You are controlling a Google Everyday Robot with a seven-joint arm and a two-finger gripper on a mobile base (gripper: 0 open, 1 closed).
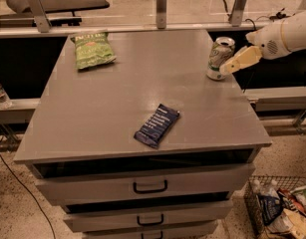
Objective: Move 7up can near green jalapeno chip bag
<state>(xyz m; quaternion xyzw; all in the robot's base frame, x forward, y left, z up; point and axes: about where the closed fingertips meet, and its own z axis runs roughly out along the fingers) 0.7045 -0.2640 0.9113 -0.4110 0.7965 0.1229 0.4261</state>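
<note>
The 7up can (219, 57) stands upright near the right edge of the grey table top (117, 98), towards the back. The green jalapeno chip bag (91, 49) lies flat at the back left of the table, far from the can. My gripper (238, 59) comes in from the right on a white arm (287, 34). Its pale yellow finger reaches the can's right side, at or very near touching it.
A flat dark blue snack packet (156, 125) lies in the middle front of the table. Drawers (150, 185) sit below the top. A wire basket of packets (282, 208) stands on the floor at right. A water bottle (0, 93) is at left.
</note>
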